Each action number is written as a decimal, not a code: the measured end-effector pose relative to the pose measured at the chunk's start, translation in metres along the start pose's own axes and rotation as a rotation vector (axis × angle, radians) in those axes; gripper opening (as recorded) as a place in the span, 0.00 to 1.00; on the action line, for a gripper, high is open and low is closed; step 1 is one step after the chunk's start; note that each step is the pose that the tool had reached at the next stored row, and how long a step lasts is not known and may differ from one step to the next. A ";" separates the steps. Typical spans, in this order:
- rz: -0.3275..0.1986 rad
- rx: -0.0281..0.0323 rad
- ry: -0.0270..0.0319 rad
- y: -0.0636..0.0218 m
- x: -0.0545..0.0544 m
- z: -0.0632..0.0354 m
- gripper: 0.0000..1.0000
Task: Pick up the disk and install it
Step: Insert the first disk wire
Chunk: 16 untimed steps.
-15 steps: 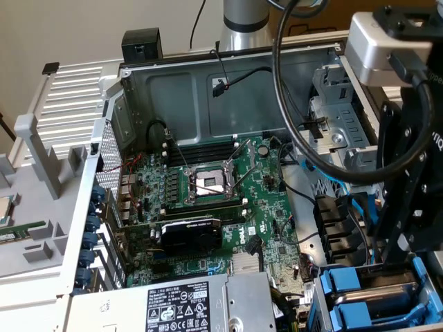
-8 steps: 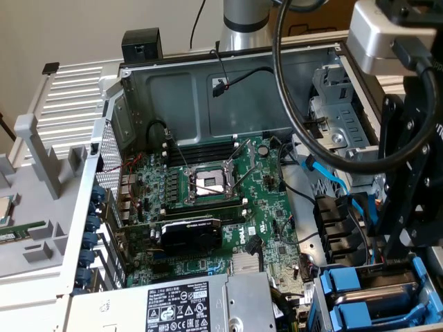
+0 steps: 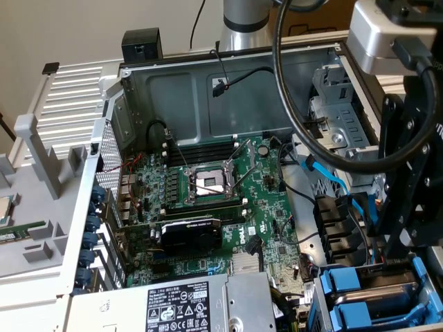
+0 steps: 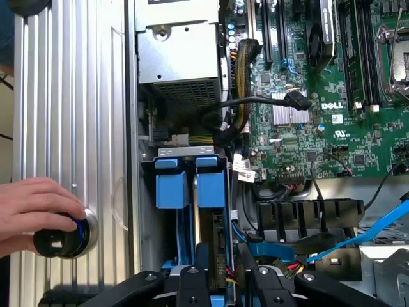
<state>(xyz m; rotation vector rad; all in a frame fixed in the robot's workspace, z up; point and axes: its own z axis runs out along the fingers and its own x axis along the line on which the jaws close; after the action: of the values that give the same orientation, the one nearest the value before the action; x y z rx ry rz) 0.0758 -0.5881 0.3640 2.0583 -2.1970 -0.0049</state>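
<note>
Nothing in my gripper, black jaws open. They hang above the drive cage at a corner of the computer case, just beside two glossy blue carriers. Nearby, a person's hand grips a round black knob on a ribbed aluminium panel.

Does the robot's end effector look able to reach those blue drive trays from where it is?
Probably yes: the end effector hangs right over the blue drive trays, and no cable seems to cross the gap between them.
</note>
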 end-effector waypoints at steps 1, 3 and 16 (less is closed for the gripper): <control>0.000 0.0000 0.0000 0.0000 0.000 -0.0003 0.31; 0.000 0.0000 0.0001 0.0001 0.000 -0.0015 0.31; -0.005 -0.0035 -0.0549 0.0011 0.001 -0.0096 0.31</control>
<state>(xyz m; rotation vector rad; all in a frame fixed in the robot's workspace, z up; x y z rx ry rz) 0.0755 -0.5881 0.3737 2.0865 -2.2211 -0.0665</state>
